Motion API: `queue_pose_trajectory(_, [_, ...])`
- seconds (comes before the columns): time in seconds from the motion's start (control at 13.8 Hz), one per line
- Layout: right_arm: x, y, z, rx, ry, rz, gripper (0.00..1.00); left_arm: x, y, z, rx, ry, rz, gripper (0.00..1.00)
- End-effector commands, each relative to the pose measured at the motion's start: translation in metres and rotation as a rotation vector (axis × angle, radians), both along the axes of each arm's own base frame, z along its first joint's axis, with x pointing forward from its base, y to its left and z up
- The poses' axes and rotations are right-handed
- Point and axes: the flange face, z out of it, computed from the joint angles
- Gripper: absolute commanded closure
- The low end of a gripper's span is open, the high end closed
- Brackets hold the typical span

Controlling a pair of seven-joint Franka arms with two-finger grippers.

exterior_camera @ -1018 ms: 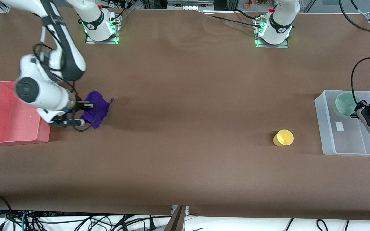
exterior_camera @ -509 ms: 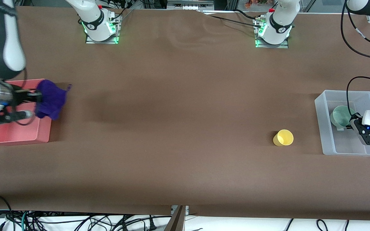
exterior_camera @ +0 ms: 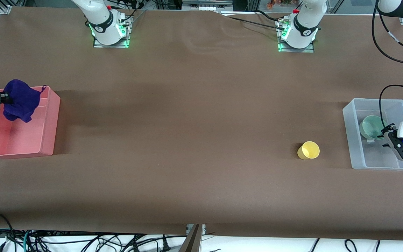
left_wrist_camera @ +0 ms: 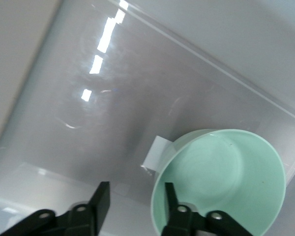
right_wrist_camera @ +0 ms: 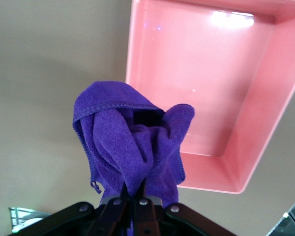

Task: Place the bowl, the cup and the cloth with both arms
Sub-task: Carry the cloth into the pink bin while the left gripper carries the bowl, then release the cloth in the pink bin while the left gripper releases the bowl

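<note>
The purple cloth (exterior_camera: 21, 99) hangs bunched from my right gripper (exterior_camera: 7, 98), which is shut on it over the pink bin (exterior_camera: 52, 115). In the right wrist view the cloth (right_wrist_camera: 132, 142) hangs from the gripper (right_wrist_camera: 140, 189) beside the bin's edge (right_wrist_camera: 211, 73). The mint-green bowl (exterior_camera: 371, 126) lies tilted inside the clear bin (exterior_camera: 352, 140). My left gripper (exterior_camera: 386, 135) is low in that bin, open, with the bowl's rim between its fingers. The left wrist view shows the bowl (left_wrist_camera: 226, 182) and the gripper (left_wrist_camera: 135, 201). The yellow cup (exterior_camera: 308, 150) stands on the table beside the clear bin.
The brown table (exterior_camera: 194, 115) is bare between the two bins except for the yellow cup. A small white label (left_wrist_camera: 155, 155) lies on the clear bin's floor (left_wrist_camera: 88, 98) beside the bowl. Black cables hang near the left arm.
My right gripper carried the cloth from the table beside the pink bin to over the bin. My left gripper lowered the bowl into the clear bin.
</note>
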Motion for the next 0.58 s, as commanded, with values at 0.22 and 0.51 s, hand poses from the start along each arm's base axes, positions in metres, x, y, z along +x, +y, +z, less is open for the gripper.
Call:
queue_pose_trajectory(0.22, [-0.003,-0.041,-0.029,-0.049,-0.022,0.04,1.0,0.018,-0.088,0.126,0.039,0.054,-0.009,0.0])
queue_pose_trajectory(0.51, [-0.003,-0.054,-0.064,-0.053,-0.009,0.043,1.0,0.031,-0.187,0.126,0.037,0.104,0.167,0.0])
